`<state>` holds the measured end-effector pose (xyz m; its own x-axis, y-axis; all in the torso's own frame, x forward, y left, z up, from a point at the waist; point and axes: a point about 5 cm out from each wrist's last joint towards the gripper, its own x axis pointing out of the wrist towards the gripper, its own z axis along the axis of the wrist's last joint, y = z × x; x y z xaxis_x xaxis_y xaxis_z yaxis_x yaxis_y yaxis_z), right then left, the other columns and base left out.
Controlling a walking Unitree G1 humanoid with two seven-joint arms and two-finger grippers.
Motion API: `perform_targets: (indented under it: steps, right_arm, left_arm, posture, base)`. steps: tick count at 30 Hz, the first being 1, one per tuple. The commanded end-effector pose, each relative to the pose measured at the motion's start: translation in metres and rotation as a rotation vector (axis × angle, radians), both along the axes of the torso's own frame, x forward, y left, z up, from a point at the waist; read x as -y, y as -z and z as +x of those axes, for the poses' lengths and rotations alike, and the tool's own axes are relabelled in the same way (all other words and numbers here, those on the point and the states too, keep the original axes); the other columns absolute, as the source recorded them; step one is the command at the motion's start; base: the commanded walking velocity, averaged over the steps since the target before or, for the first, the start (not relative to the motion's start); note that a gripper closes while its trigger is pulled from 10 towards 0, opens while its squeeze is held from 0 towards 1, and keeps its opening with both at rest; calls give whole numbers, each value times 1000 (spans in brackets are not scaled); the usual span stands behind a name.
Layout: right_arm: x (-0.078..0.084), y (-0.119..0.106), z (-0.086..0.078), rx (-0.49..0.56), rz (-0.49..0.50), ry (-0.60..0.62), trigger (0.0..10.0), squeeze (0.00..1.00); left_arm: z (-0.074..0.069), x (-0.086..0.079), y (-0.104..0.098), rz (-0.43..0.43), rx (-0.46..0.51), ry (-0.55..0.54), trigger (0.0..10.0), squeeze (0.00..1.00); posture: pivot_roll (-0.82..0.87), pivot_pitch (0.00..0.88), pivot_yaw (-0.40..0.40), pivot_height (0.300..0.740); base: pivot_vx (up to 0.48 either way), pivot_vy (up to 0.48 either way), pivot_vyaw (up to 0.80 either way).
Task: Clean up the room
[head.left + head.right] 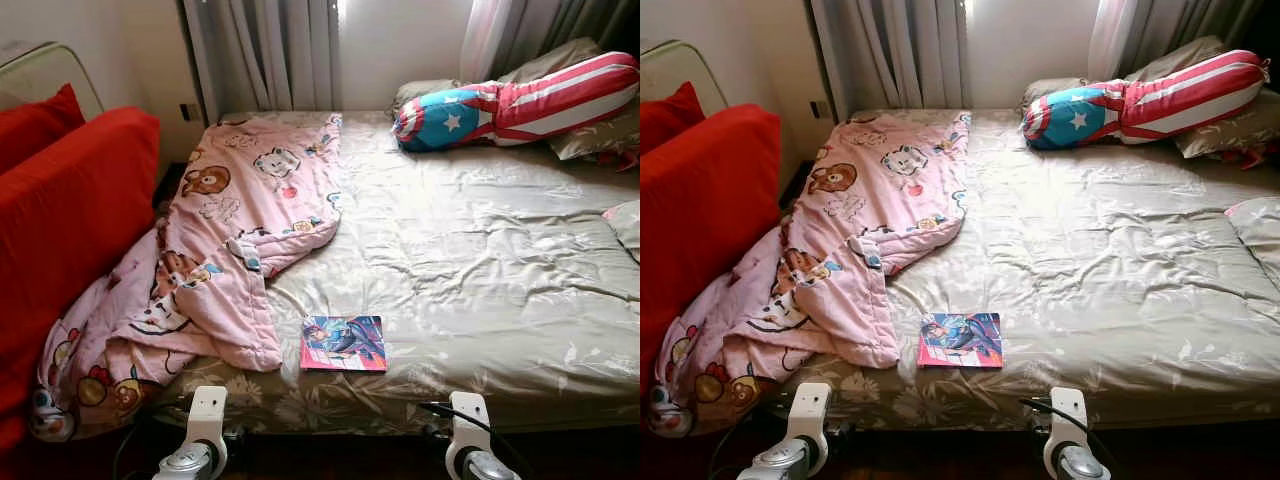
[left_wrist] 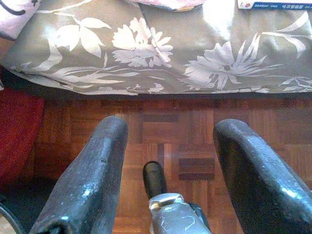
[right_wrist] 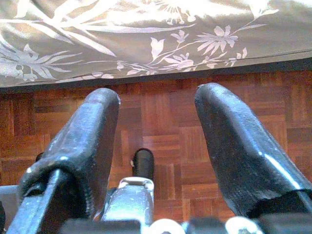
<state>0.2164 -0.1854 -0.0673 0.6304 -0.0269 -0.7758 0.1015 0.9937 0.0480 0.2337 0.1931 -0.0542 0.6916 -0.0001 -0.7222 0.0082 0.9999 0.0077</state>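
The bed (image 1: 480, 270) in its beige floral cover spans the room, a pink cartoon blanket (image 1: 215, 250) bunched along its left side and spilling off the edge. A comic book (image 1: 344, 343) lies near the foot. Both grippers, left (image 2: 168, 146) and right (image 3: 156, 126), hang over parquet floor (image 3: 165, 112), their 2 fingers spread, holding nothing.

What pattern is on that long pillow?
Stars and red-white stripes on the long pillow; clearest in the left eye view.
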Motion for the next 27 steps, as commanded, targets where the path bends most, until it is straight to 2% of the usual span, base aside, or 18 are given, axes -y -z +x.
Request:
perform_targets:
  steps: [1, 5, 10, 14, 18, 23, 27]
  right_arm:
    - [1, -2, 4, 14, 9, 40, 10000, 0]
    - [3, -2, 2, 27, 24, 102, 10000, 0]
    - [4, 0, -1, 14, 17, 63, 10000, 0]
    - [5, 2, -5, 7, 25, 85, 10000, 0]
    - [6, 6, -12, -11, 28, 59, 10000, 0]
    - [7, 8, -18, -25, 25, 37, 10000, 0]
    - [8, 9, -19, -21, 28, 35, 10000, 0]
  left_arm:
    - [1, -2, -1, -3, -6, -13, 10000, 0]
    - [0, -2, 0, -2, -9, -14, 10000, 0]
    - [-3, -1, 2, -10, -13, -23, 10000, 0]
    - [-7, 0, 4, -26, -15, -22, 10000, 0]
    - [-44, 11, 24, -43, -35, -25, 10000, 0]
    - [-57, 9, 30, -48, -64, -50, 10000, 0]
    - [-65, 8, 33, -53, -79, -58, 10000, 0]
  posture:
    - [-41, 0, -14, 740]
    - [-34, 0, -15, 740]
    - [-25, 0, -27, 740]
    - [-27, 0, -27, 740]
    - [4, 0, -55, 740]
    - [35, 0, -74, 740]
    - [3, 0, -59, 740]
  base:
    - [0, 0, 0]
    - [0, 0, 0]
    - [0, 0, 0]
    - [0, 0, 0]
    - [0, 0, 0]
    - [0, 0, 0]
    - [0, 0, 0]
